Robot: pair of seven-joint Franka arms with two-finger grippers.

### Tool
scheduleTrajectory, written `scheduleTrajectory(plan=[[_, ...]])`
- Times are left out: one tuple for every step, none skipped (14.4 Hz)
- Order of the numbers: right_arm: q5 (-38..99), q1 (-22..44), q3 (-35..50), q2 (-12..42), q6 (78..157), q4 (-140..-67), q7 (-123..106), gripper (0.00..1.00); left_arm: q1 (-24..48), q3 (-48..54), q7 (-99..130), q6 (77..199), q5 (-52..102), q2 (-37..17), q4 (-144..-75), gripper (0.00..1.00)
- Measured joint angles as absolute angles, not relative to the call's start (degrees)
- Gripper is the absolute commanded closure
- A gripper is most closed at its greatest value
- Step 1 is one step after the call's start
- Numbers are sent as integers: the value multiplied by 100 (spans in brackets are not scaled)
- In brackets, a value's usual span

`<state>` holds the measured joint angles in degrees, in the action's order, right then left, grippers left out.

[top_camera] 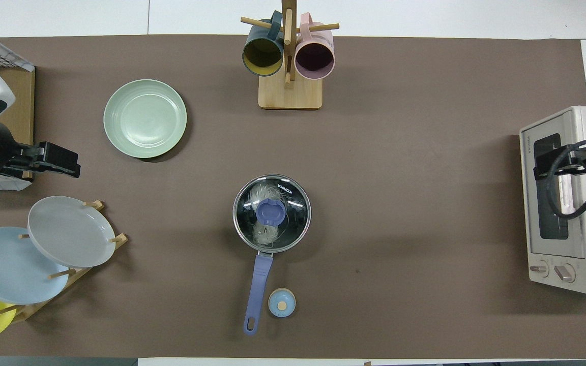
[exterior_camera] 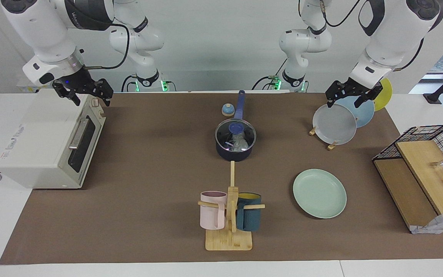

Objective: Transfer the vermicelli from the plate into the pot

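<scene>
The vermicelli [exterior_camera: 238, 143] lies inside the dark navy pot [exterior_camera: 233, 154] in the middle of the table, seen through a glass lid [exterior_camera: 235, 132] with a blue knob that sits on the pot. In the overhead view the vermicelli [top_camera: 262, 195] shows under the lid [top_camera: 271, 212], and the pot's handle [top_camera: 258, 284] points toward the robots. The mint-green plate [exterior_camera: 319, 193] [top_camera: 145, 118] is empty, farther from the robots, toward the left arm's end. My left gripper [exterior_camera: 344, 103] [top_camera: 71, 165] is open and empty over the plate rack. My right gripper [exterior_camera: 90, 100] [top_camera: 539, 168] is open and empty over the toaster oven.
A plate rack [exterior_camera: 333, 146] holds grey, light blue and yellow plates. A toaster oven [exterior_camera: 48, 146] stands at the right arm's end. A mug tree [exterior_camera: 231, 215] holds a pink and a teal mug. A small blue knob-like object [exterior_camera: 227, 110] lies beside the pot's handle. A wire basket [exterior_camera: 433, 165] stands at the left arm's end.
</scene>
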<state>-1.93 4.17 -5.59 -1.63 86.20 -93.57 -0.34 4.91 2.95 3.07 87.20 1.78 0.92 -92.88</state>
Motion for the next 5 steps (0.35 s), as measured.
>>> scheduleTrajectory(plan=[[-193,419,-549,-181,8639,-9352,-34,0,491,295,307,8720,178,92,-9288,0],[-193,419,-541,-195,8650,-9346,-34,0,491,295,307,8720,178,91,-9288,0],[-191,419,-537,-205,8650,-9345,-34,0,491,295,307,8720,178,92,-9288,0],[-191,419,-535,-214,8650,-9345,-34,0,491,295,307,8720,178,91,-9288,0],[-191,419,-535,-224,8650,-9345,-34,0,491,295,307,8720,178,92,-9288,0]])
